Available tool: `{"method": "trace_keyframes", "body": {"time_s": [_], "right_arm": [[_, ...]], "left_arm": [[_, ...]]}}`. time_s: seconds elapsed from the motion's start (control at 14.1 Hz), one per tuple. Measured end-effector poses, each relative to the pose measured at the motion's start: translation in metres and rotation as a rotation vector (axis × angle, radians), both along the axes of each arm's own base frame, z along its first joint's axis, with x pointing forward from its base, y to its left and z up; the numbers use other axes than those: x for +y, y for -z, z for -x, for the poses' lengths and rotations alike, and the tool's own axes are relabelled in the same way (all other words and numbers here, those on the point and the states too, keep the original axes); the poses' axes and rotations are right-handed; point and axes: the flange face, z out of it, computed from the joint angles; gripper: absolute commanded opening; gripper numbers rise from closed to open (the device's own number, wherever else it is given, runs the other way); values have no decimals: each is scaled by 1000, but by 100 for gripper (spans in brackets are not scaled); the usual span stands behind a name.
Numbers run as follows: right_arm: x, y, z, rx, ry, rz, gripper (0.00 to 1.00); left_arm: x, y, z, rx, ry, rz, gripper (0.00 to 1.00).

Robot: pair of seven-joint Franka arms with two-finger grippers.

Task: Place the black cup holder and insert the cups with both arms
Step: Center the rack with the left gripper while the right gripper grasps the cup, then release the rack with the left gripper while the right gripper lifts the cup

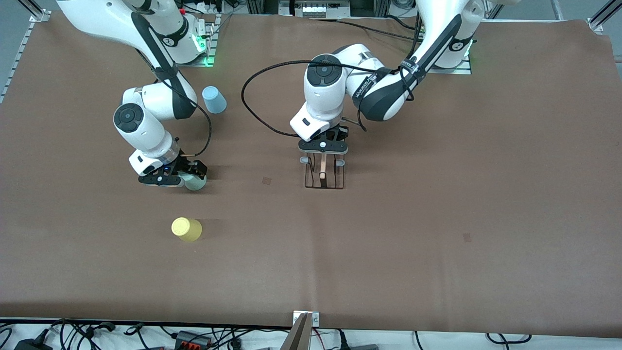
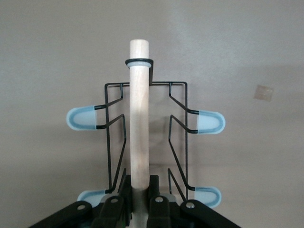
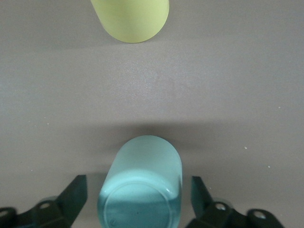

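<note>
The black cup holder (image 1: 324, 177) is upright at the middle of the table. My left gripper (image 1: 323, 154) is shut on its light wooden rod (image 2: 139, 118), near the rod's top. Light-blue-tipped pegs (image 2: 209, 121) stick out on both sides. I cannot tell whether its base rests on the table. My right gripper (image 1: 190, 176) is open around the pale green cup (image 1: 196, 183), which stands upside down on the table. Its fingers (image 3: 76, 192) stand clear of the cup (image 3: 142, 175) on each side. The yellow cup (image 1: 186, 229) stands nearer the front camera and shows in the right wrist view (image 3: 130, 19). The light blue cup (image 1: 214, 99) stands farther back.
All three cups are upside down, toward the right arm's end of the table. Small brown marks (image 1: 267, 180) (image 1: 467, 237) lie on the brown table cover; one shows in the left wrist view (image 2: 263, 92). A black cable (image 1: 252, 104) loops beside the left arm.
</note>
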Motion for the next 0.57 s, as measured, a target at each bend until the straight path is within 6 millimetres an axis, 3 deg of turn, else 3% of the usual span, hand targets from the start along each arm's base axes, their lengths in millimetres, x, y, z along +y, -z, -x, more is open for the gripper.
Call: {"method": "trace_keyframes", "body": {"time_s": [0.28,0.36,0.57], "right_arm": [[0,-3,-1,-6,1,-1,3],[0,-4,-2,-10,1,-2,0],[1,-19,-2,15,-5,7,0]], "left_arm": [[-3,9,0,2,1,11,3],[-4,10,-1,2,1,13,12],[-4,9,-2,2,-2,15,100]]}}
